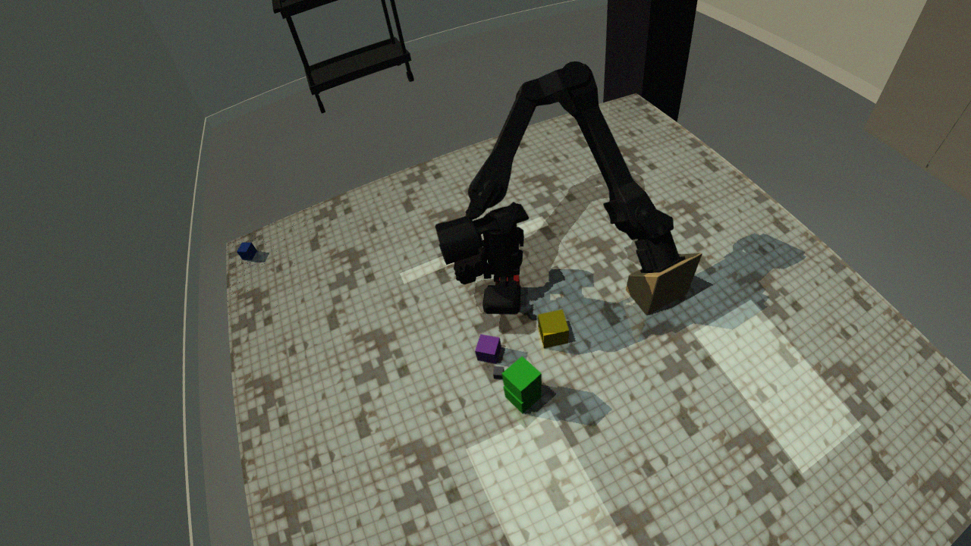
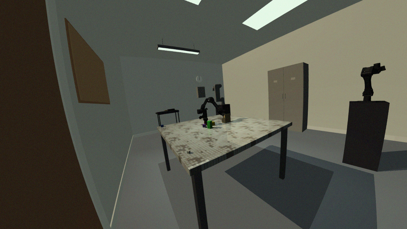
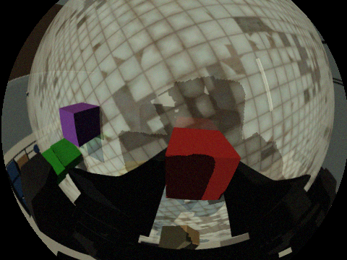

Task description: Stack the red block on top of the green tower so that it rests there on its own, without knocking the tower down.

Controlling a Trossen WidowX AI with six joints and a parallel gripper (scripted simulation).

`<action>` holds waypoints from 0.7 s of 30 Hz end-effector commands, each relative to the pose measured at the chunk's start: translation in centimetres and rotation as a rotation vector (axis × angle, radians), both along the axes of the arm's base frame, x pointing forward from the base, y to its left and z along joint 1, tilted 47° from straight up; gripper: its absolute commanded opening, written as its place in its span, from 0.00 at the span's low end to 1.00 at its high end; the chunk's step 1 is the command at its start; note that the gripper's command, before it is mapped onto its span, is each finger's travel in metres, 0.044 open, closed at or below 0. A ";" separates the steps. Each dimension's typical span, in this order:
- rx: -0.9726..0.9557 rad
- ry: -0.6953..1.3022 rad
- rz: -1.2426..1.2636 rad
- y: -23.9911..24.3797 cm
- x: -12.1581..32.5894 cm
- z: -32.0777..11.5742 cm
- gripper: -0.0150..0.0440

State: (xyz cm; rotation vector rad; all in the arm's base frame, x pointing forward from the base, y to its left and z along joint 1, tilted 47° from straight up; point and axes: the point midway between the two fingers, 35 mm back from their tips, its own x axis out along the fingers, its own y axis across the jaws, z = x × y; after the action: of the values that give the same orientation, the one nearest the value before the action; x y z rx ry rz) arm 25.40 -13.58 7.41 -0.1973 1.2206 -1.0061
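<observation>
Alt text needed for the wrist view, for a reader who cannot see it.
The gripper is shut on the red block, with its dark fingers on either side. A purple block and the green tower sit off to the left on the tiled table.

Walls: grey left, cream right, brown board point(image 2: 88, 64) on the left.
Floor: grey.
Furniture: tall cabinet point(image 2: 287, 96) right, small black stand point(image 2: 168, 114) far.
Light: hanging ceiling lamp point(image 2: 178, 49).
</observation>
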 end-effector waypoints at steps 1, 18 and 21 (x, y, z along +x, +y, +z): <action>0.000 0.000 0.000 0.0 0.0 0.0 0.51; 0.001 0.004 0.002 3.9 0.1 3.6 0.25; 0.002 0.005 0.002 4.8 0.1 4.4 0.25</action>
State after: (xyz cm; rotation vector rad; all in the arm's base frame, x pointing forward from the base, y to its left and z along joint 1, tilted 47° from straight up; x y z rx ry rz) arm 25.32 -9.67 10.65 -0.2087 1.2396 -1.0024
